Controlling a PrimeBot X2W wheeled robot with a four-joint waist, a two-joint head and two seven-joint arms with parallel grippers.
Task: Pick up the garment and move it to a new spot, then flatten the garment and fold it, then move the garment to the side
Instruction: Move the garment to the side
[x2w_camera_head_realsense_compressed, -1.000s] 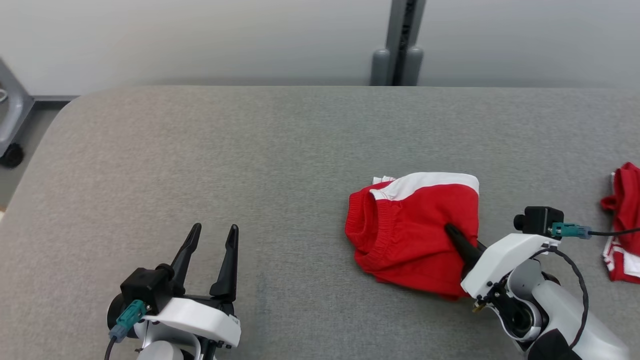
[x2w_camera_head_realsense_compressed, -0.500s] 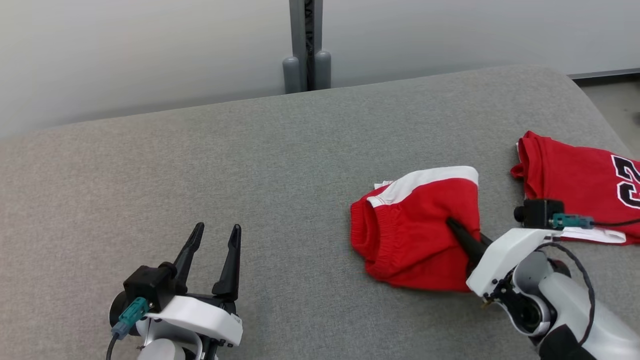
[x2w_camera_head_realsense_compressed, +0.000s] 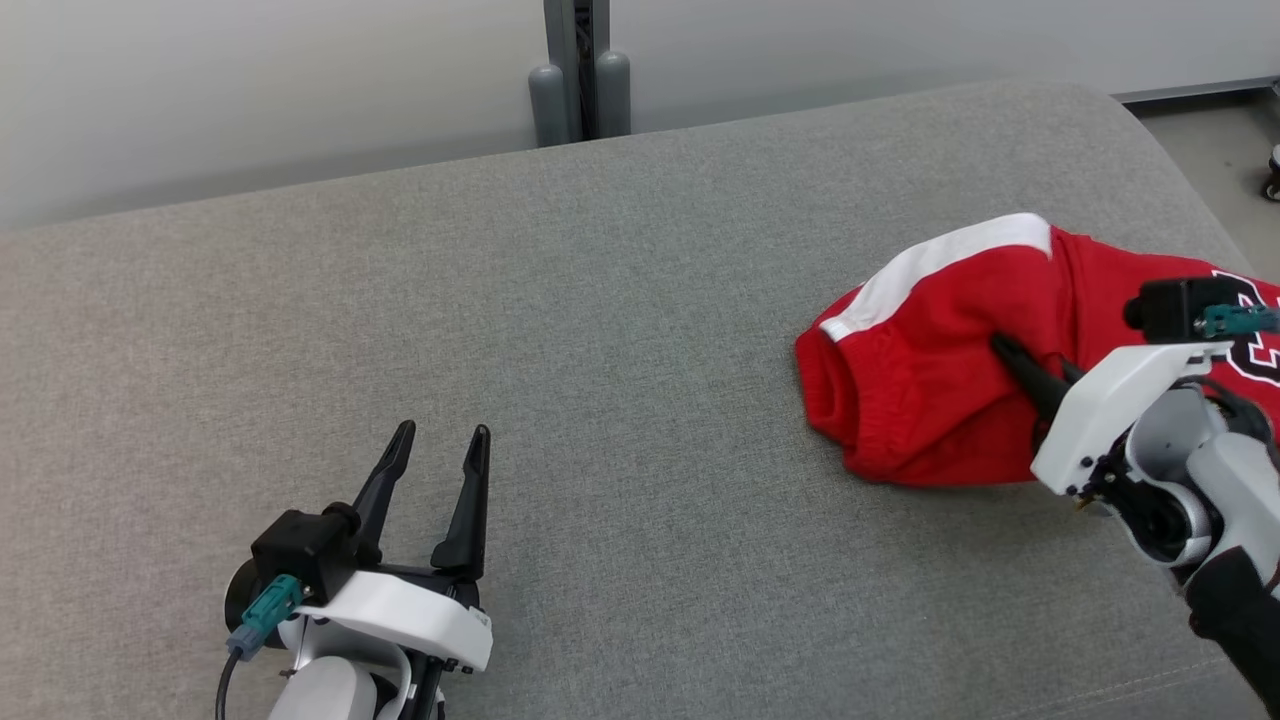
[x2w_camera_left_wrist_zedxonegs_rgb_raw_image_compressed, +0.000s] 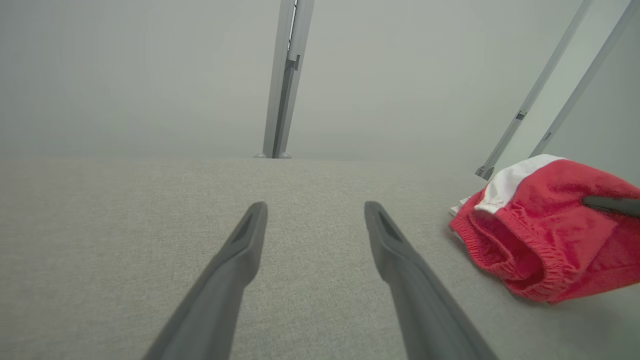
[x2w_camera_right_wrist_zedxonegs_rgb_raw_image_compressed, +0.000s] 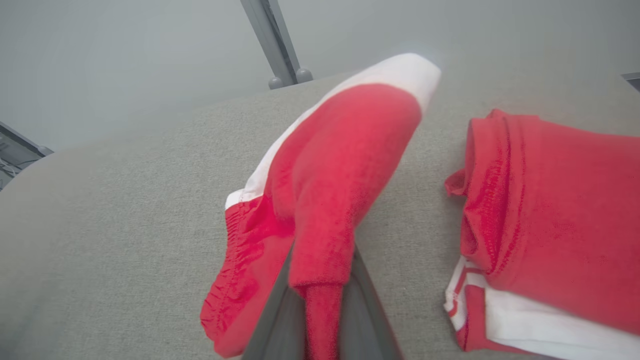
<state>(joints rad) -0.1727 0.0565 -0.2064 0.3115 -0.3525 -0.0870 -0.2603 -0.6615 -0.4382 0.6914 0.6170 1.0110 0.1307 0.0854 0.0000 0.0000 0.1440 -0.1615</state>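
The garment (x2w_camera_head_realsense_compressed: 930, 400) is a folded red pair of shorts with a white band and an elastic waist. It hangs bunched from my right gripper (x2w_camera_head_realsense_compressed: 1005, 350), which is shut on its right part, at the right of the grey table (x2w_camera_head_realsense_compressed: 500, 300). In the right wrist view the garment (x2w_camera_right_wrist_zedxonegs_rgb_raw_image_compressed: 340, 165) drapes over the right gripper (x2w_camera_right_wrist_zedxonegs_rgb_raw_image_compressed: 322, 260), whose tips are hidden by cloth. The garment (x2w_camera_left_wrist_zedxonegs_rgb_raw_image_compressed: 545, 240) also lies at the right of the left wrist view. My left gripper (x2w_camera_head_realsense_compressed: 442, 435) stands open over bare table at the lower left, left gripper (x2w_camera_left_wrist_zedxonegs_rgb_raw_image_compressed: 315, 210) holding nothing.
A second red jersey (x2w_camera_head_realsense_compressed: 1110, 290) with a black and white number lies just right of the garment, near the table's rounded right edge; the red jersey (x2w_camera_right_wrist_zedxonegs_rgb_raw_image_compressed: 550, 225) has white trim. A grey post (x2w_camera_head_realsense_compressed: 575, 70) stands behind the table. Floor (x2w_camera_head_realsense_compressed: 1220, 130) lies beyond the right corner.
The head camera has swung to the right. My right gripper has carried the garment right and farther back, so in the head view it now overlaps the jersey's left edge. The left gripper stays open.
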